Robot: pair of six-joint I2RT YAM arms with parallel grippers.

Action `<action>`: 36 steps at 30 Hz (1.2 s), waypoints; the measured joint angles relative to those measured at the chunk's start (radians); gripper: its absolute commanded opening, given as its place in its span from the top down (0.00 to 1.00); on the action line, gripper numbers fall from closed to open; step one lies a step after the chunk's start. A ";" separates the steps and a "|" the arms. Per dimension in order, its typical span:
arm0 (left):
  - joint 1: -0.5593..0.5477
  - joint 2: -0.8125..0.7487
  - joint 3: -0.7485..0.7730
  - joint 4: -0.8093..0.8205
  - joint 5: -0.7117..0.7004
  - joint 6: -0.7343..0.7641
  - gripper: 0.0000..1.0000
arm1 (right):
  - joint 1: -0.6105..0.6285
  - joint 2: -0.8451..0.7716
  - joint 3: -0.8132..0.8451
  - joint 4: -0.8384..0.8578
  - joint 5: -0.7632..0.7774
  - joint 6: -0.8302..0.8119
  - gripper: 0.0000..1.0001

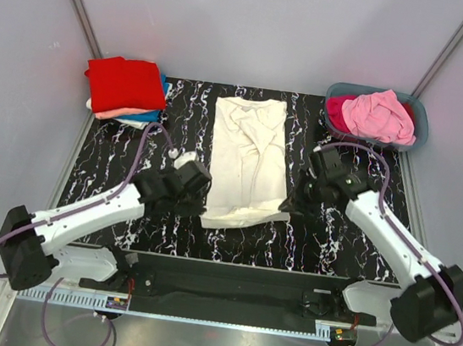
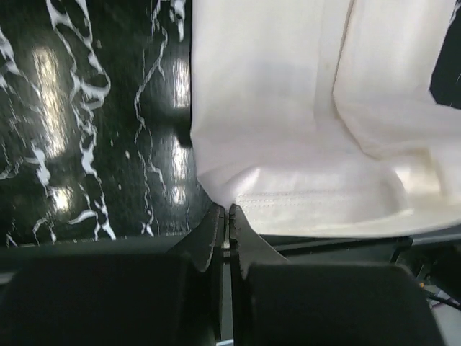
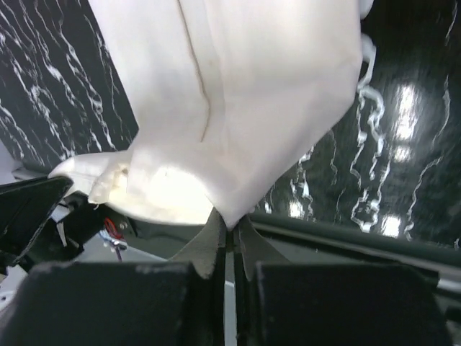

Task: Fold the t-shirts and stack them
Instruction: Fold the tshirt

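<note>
The cream shirt [image 1: 248, 162] lies in the middle of the tabletop [image 1: 114, 158], already narrowed to a long strip that runs from me toward the far wall. My left fingers [image 2: 228, 210] are pressed together on the near left corner of its hem. My right fingers [image 3: 230, 225] are pressed together on the near right corner. In both wrist views the cloth runs down into the tips and no gap shows between them. I hold the two corners at once because a soft strip like this sags and twists if only one side is carried; with both pinched, the hem is kept straight. The near end seems raised a little, while the far part rests flat. I think the step in hand is the cross fold: to bring this near end over toward the collar so that the strip becomes a short packet. Its place afterwards is probably the stack at the far left, where a red shirt [image 1: 125, 82] lies on top of a salmon one and a blue one. At the far right the tub [image 1: 420, 121] holds a pink shirt [image 1: 380, 114] and a darker one, not yet folded, so I judge the task to be about half done.
</note>
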 measured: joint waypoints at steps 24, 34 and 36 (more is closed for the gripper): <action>0.411 0.663 0.631 0.013 0.243 0.513 1.00 | -0.209 0.696 0.611 -0.034 -0.088 -0.253 1.00; 0.449 0.816 0.729 0.010 0.285 0.579 1.00 | -0.240 0.815 0.715 -0.045 -0.115 -0.264 1.00; 0.454 0.837 0.739 0.010 0.290 0.583 1.00 | -0.243 0.843 0.732 -0.046 -0.119 -0.269 1.00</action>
